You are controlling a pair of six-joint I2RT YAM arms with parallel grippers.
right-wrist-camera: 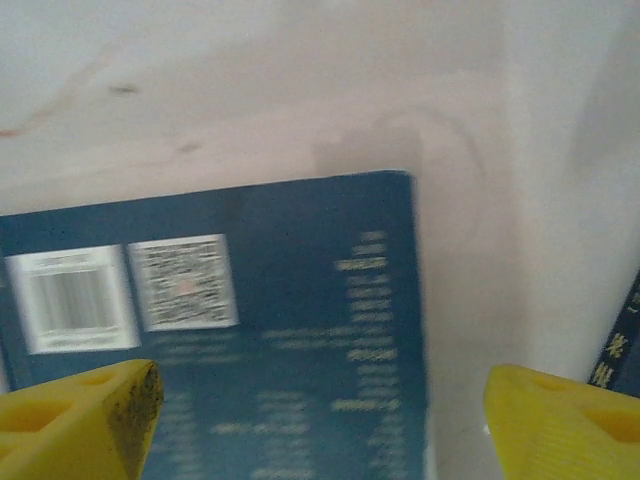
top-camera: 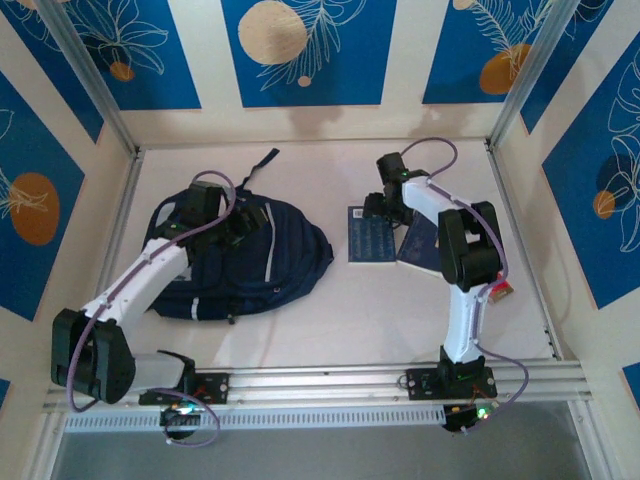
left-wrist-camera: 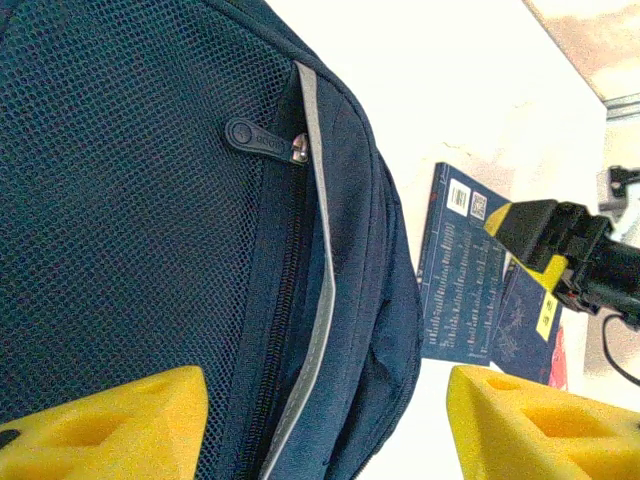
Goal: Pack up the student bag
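The student bag (top-camera: 250, 262), navy with grey stripes, lies flat on the left half of the white table. My left gripper (top-camera: 236, 226) hovers over its upper middle, open. In the left wrist view the yellow fingers (left-wrist-camera: 110, 425) stand wide apart above the bag's mesh panel (left-wrist-camera: 130, 230), the zipper pull (left-wrist-camera: 255, 138) and a grey stripe (left-wrist-camera: 318, 210), holding nothing. A blue book (top-camera: 368, 236) lies right of the bag. My right gripper (top-camera: 384, 207) is open just above its far edge. The right wrist view shows the book's back cover (right-wrist-camera: 250, 330), with barcode and QR code, between the spread fingers (right-wrist-camera: 80, 420).
A second dark blue book (top-camera: 420, 246) lies against the first one's right side, partly under the right arm. The book's edge (right-wrist-camera: 625, 350) also shows by the right finger. An aluminium rail (top-camera: 400, 380) runs along the near edge. Walls close in the table on three sides.
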